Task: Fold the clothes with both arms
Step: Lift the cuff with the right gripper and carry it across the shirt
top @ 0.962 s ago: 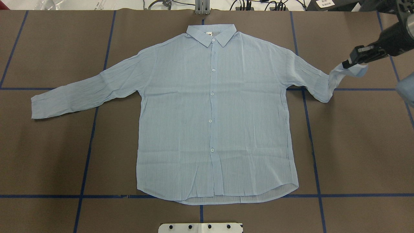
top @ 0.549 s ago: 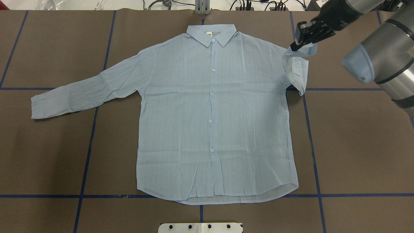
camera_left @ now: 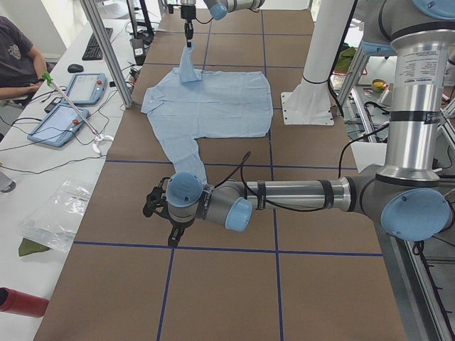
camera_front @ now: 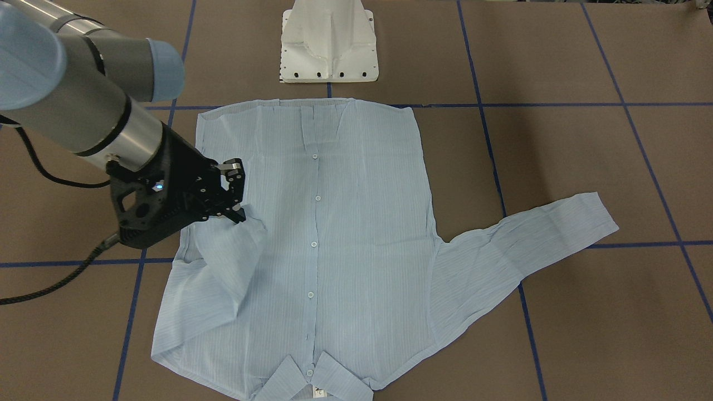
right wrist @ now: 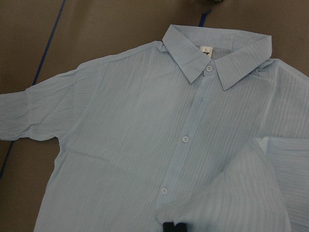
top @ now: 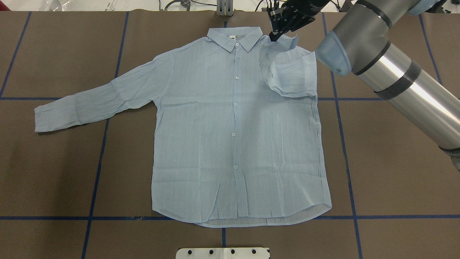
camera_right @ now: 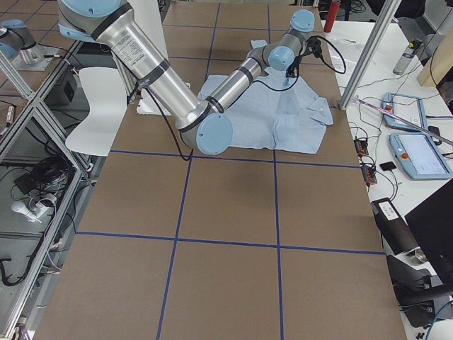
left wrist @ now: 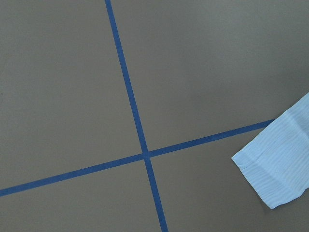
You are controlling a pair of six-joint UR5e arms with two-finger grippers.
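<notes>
The light blue shirt (top: pixel 215 136) lies flat, front up and buttoned, with its collar (top: pixel 235 37) at the far edge. My right gripper (top: pixel 278 34) is shut on the cuff of the right sleeve (top: pixel 289 73). That sleeve hangs from it, doubled over the shirt's shoulder beside the collar. The front-facing view shows the same gripper (camera_front: pixel 237 210) above the draped sleeve (camera_front: pixel 228 267). The left sleeve (top: pixel 93 100) stretches flat on the table, and its cuff (left wrist: pixel 280 164) shows in the left wrist view. The left gripper (camera_left: pixel 170 231) hovers past that cuff; it is open.
Brown table cover crossed by blue tape lines (top: pixel 97 172). The white pedestal base (camera_front: pixel 328 44) stands at the robot's edge near the shirt hem. Beyond the far edge are a metal post (top: pixel 224 7), cables, tablets (camera_left: pixel 85 89) and a seated person (camera_left: pixel 14 50).
The right gripper has carried the right sleeve's cuff from far out on the right inward over the shirt, up to the collar. The sleeve now lies doubled over the shoulder.
</notes>
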